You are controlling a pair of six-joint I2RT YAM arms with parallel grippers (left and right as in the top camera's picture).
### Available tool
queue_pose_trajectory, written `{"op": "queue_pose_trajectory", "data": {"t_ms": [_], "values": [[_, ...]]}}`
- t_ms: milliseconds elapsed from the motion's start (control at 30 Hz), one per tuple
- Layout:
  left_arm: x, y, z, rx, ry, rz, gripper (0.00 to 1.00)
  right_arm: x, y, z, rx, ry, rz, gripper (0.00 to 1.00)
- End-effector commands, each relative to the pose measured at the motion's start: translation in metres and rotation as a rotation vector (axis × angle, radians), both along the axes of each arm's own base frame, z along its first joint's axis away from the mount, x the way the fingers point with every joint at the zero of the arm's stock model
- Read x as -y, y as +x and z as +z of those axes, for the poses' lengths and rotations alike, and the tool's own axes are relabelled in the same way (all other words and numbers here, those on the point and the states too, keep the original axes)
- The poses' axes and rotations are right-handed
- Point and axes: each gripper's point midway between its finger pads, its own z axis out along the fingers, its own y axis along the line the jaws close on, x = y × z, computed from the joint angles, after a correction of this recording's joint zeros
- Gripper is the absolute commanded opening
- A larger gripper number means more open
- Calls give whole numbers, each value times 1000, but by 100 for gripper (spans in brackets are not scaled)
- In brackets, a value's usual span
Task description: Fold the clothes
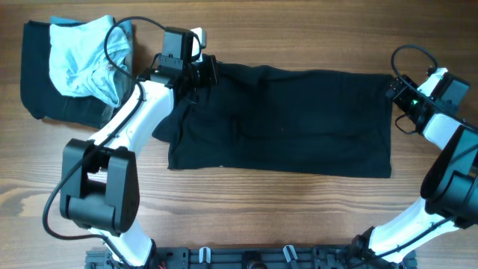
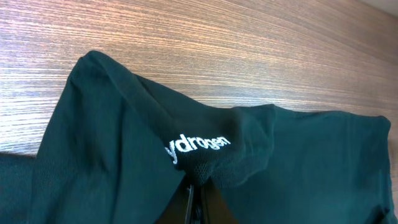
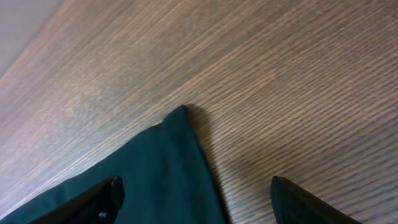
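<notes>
**A:** Progress?

**B:** On the desk (image 1: 261,217), the black garment (image 1: 299,119) lies spread mid-table, apparently unfolded. The light blue garment (image 1: 82,56) is crumpled far left.

**A:** Tools?

**B:** Left tool (image 2: 194,200) is clenched on the black garment's edge. Right tool (image 3: 200,190) is released, straddling its corner.
</notes>
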Motion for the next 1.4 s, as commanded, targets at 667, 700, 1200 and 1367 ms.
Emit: {"op": "queue_pose_trajectory", "data": {"t_ms": [667, 700, 1200, 1367], "values": [[-4, 2, 18, 37, -1, 14, 4, -25, 31, -35, -35, -95, 37, 52], [-4, 2, 18, 37, -1, 14, 4, -24, 31, -35, -34, -95, 37, 40], [-17, 3, 52, 129, 36, 44, 4, -26, 24, 61, 102, -38, 59, 4], [-20, -8, 56, 100, 44, 43, 4, -47, 25, 88, 178, -35, 198, 4]]}}
